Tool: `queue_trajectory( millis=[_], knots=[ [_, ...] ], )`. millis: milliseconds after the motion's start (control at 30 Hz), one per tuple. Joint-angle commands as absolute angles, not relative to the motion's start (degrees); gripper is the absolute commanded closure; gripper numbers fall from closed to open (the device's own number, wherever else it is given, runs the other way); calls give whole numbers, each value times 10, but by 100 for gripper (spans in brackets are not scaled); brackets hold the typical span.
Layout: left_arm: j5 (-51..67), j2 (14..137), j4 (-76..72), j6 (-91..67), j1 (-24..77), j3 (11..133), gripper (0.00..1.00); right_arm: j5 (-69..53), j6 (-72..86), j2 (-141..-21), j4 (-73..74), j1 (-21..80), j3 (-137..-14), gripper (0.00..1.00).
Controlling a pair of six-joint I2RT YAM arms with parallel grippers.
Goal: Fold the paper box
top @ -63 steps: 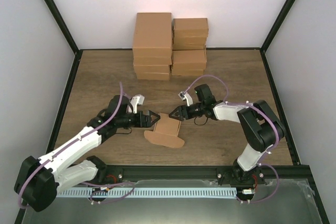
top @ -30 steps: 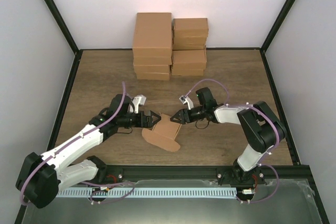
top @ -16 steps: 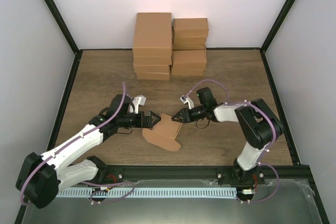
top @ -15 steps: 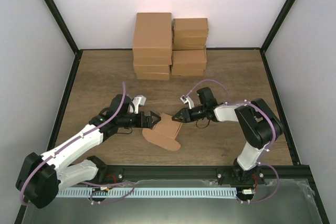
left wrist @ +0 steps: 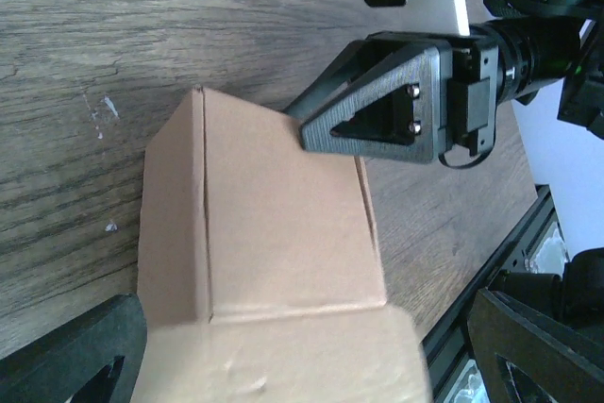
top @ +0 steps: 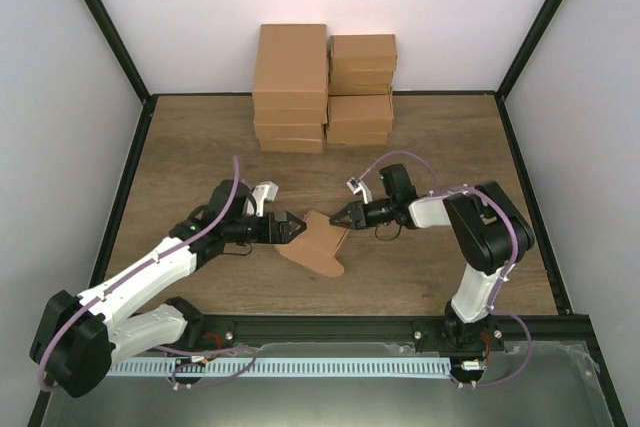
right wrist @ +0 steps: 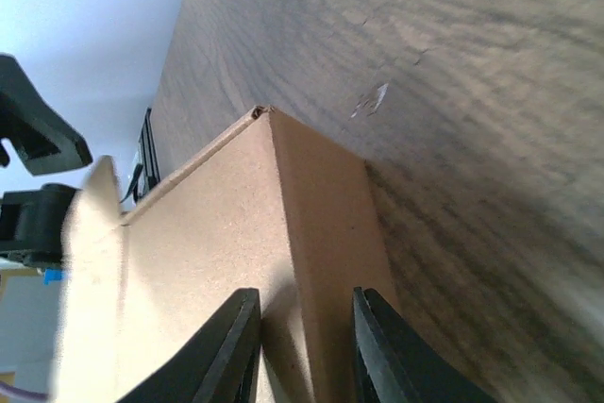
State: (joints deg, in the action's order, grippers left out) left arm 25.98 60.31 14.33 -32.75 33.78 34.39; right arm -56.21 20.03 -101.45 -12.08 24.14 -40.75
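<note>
The paper box (top: 318,243) is a tan, partly folded cardboard piece lying on the wooden table between both arms, with a rounded flap pointing toward the near edge. My left gripper (top: 288,228) is open wide. Its fingers (left wrist: 71,356) straddle the left edge of the box (left wrist: 274,233), apart from it. My right gripper (top: 338,219) comes in from the right and is shut on the box's folded right edge. In the right wrist view its gripper (right wrist: 305,294) has one finger on the top panel (right wrist: 208,252) and the other on the side wall.
Two stacks of larger brown cartons (top: 290,87) (top: 362,87) stand against the back wall. A black frame rail (top: 330,327) runs along the near table edge, and white walls close in both sides.
My right gripper's jaws have closed in onto the box's right edge. The box has shifted and turned slightly, its flap swinging right. The left arm has stayed put, open.
</note>
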Motion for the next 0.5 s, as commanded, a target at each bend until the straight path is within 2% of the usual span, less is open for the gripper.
queue_trajectory(
  millis=[0,400,467],
  knots=[
    [263,602,148,-323,338,370,4,-526,211,-1049,-117,214,-423,72],
    [271,576,161,-316,339,467,1,-517,218,-1078,-126,202,-456,70],
    [277,585,148,-319,339,457,5,-506,215,-1074,-115,202,-464,69]
  ],
)
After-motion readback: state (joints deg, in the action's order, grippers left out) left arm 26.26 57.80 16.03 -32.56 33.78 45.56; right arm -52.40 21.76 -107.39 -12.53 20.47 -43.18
